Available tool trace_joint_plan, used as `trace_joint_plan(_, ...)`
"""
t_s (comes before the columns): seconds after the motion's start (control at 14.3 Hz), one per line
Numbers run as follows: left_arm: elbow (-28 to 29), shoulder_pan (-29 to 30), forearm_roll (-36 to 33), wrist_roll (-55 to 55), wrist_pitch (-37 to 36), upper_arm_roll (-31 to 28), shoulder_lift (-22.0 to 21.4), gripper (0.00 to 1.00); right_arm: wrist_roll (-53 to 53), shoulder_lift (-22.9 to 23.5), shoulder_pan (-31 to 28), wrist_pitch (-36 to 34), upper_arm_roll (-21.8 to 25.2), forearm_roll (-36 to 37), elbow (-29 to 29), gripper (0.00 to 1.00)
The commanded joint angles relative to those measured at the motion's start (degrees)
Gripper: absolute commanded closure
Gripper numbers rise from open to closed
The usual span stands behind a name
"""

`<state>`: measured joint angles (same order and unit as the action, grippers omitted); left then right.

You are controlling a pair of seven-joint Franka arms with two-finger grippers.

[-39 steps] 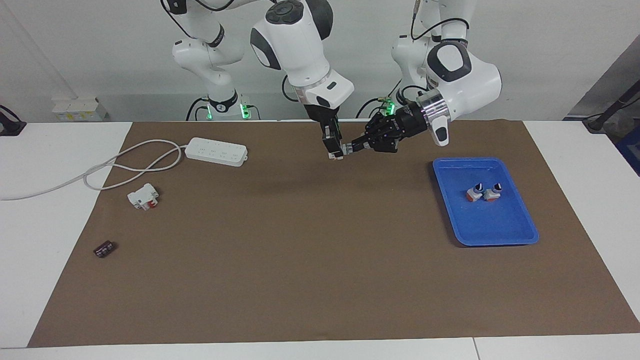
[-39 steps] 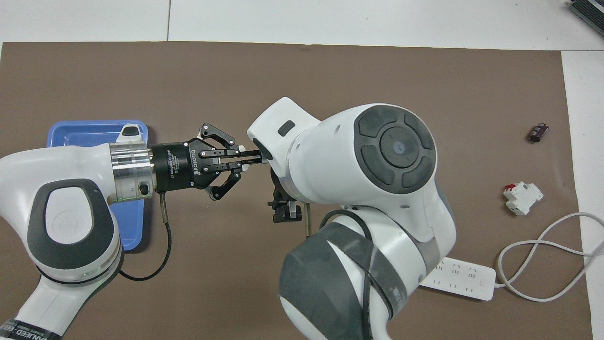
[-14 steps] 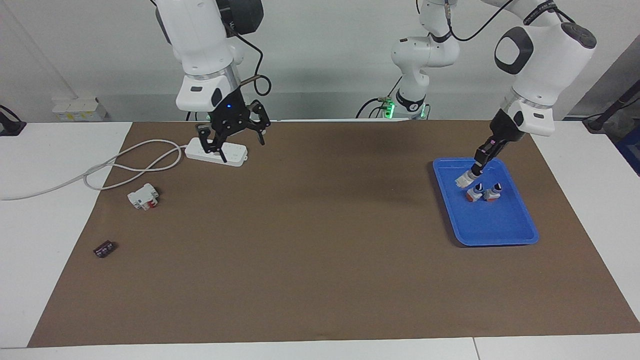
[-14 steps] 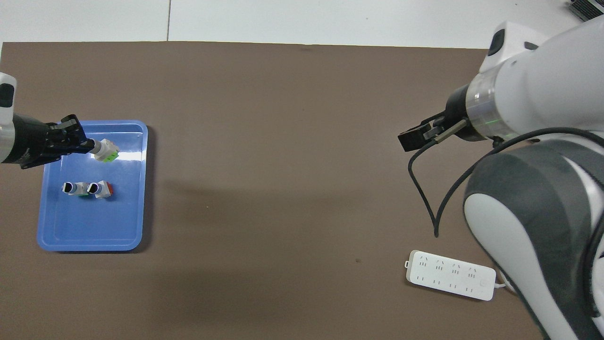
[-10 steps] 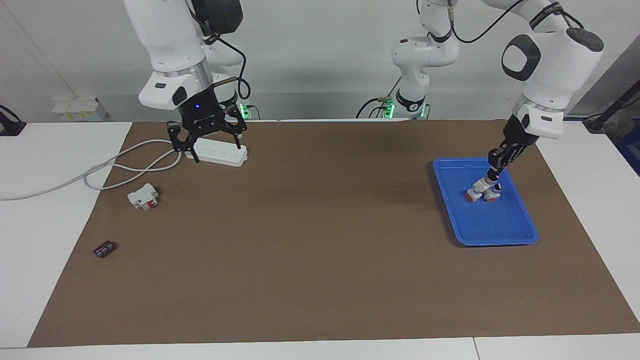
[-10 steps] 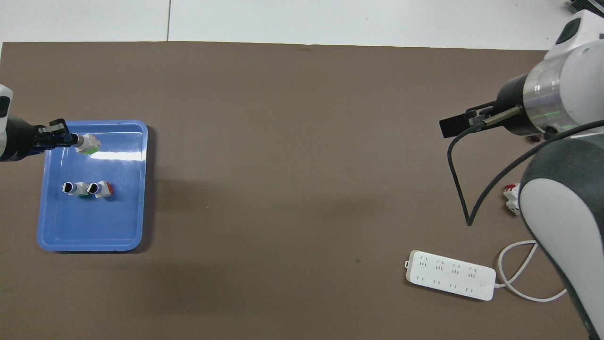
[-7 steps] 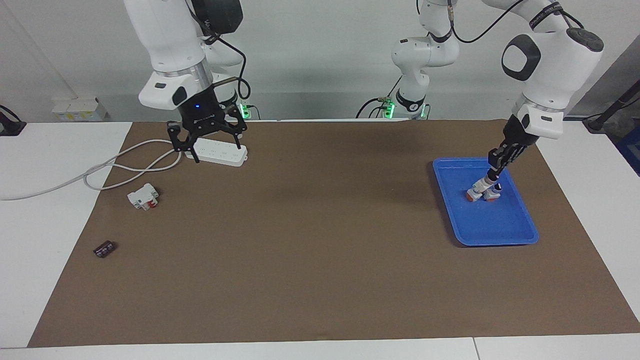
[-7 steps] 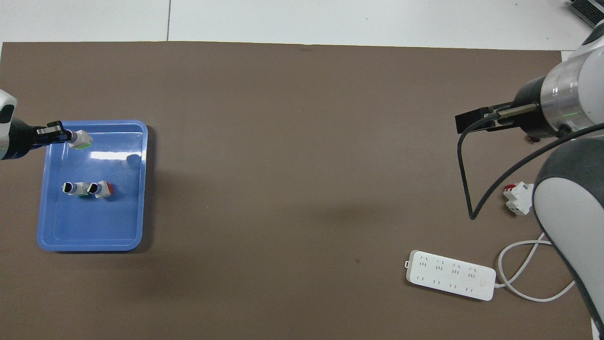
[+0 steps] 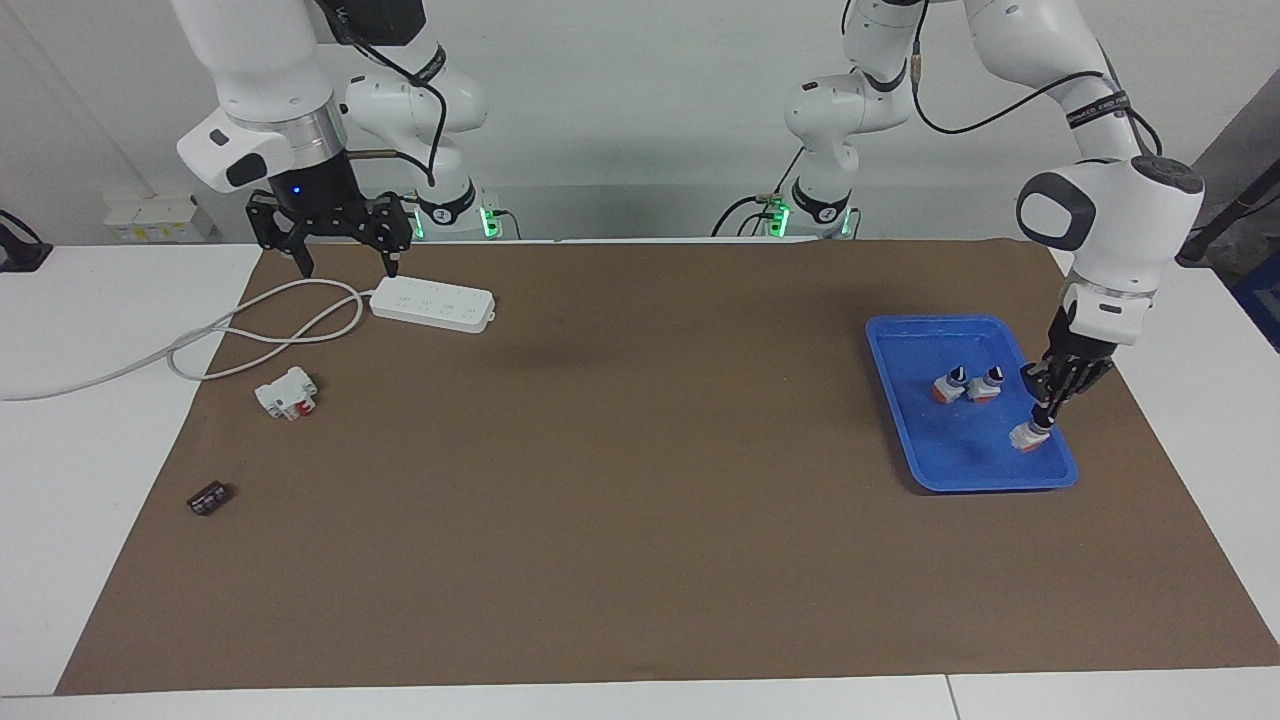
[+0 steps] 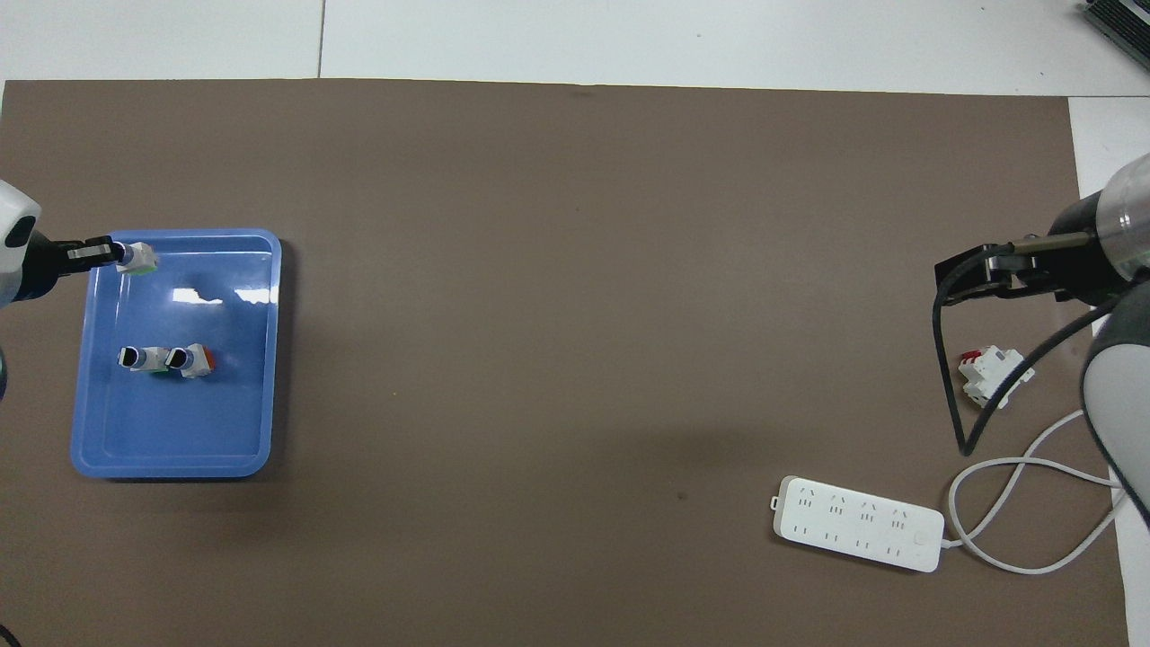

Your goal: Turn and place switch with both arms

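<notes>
- Held over the blue tray [image 9: 900, 340], at the corner farthest from the robots: the switch [image 9: 1027, 436], near two orange-ended switches [image 9: 967, 385].
- Left gripper [image 9: 1040, 418]: jaws clamped on the switch's top.
- Right gripper [image 9: 343, 262]: jaws spread apart, raised beside the power strip [image 9: 432, 303].

I see the tray [image 9: 905, 400] at the left arm's end of the table [image 9: 620, 520], the power strip [image 9: 432, 303] at the right arm's.
</notes>
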<state>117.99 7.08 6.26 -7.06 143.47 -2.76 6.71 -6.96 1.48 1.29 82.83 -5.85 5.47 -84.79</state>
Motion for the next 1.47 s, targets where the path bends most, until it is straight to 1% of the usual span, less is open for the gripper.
trace_joint_plan(0.0, 4.1, 1.2, -0.9, -2.1, 6.5, 0.6, 0.5, 1.00, -1.0, -0.3, 0.0, -2.1, 0.8, 0.4, 0.2, 0.00)
trace_joint_plan(0.21, 4.5, 1.4, -0.9, -2.2, 7.3, 0.7, 1.3, 1.00, -0.8, -0.3, -0.1, -1.1, 2.4, -3.3, 0.2, 0.00)
trace_joint_plan(0.42, 5.4, 1.4, -0.9, -2.2, 7.9, 0.7, 1.7, 1.00, -0.6, -0.3, -0.5, -0.3, 3.0, -4.9, 0.1, 0.00)
trace_joint_plan(0.49, 5.6, 1.4, -0.9, -2.3, 7.8, 0.6, 1.7, 0.97, -0.6, -0.3, -0.8, 0.2, 3.3, -5.5, -0.2, 0.00)
trace_joint_plan(0.56, 5.6, 1.4, -0.9, -2.3, 7.5, 0.6, 1.7, 0.82, -0.6, -0.9, -0.9, 1.2, 3.9, -6.3, -0.4, 0.00)
trace_joint_plan(0.63, 5.3, 1.1, -0.9, -2.3, 7.2, 0.6, 1.7, 0.65, -0.6, -1.6, -0.9, 2.2, 4.3, -6.4, -0.8, 0.00)
trace_joint_plan(0.77, 4.9, 0.9, -0.9, -2.4, 6.7, 0.6, 1.8, 0.49, -0.9, -1.2, -0.7, 2.8, 4.3, -6.4, -1.1, 0.00)
trace_joint_plan(0.84, 4.2, 0.9, -0.9, -3.0, 5.6, 0.6, 1.8, 0.48, -0.9, -1.3, -0.8, 2.8, 4.3, -6.4, -1.3, 0.00)
trace_joint_plan(0.91, 1.8, 0.7, -0.9, -3.1, 2.8, 0.6, 2.0, 0.48, -0.9, -1.2, -0.9, 2.8, 4.3, -6.4, -1.2, 0.00)
trace_joint_plan(0.98, -1.2, 0.6, -1.0, -3.0, -1.7, 0.6, 2.1, 0.48, -1.0, -1.3, -0.9, 2.8, 4.3, -6.4, -1.2, 0.00)
trace_joint_plan(1.12, -8.8, 0.3, -1.0, -3.0, -10.7, 0.7, 2.9, 0.49, -1.0, -1.3, -0.8, 2.8, 4.3, -6.4, -1.2, 0.00)
trace_joint_plan(1.33, -19.0, -2.4, -1.5, -2.6, -23.5, 0.6, 3.8, 0.49, -1.1, -1.4, -0.3, 3.4, 4.2, -5.9, -1.3, 0.00)
trace_joint_plan(1.4, -22.7, -3.5, -3.3, -2.6, -28.2, 0.6, 4.1, 0.49, -1.1, -1.4, -0.4, 4.7, 4.2, -5.9, -1.6, 0.00)
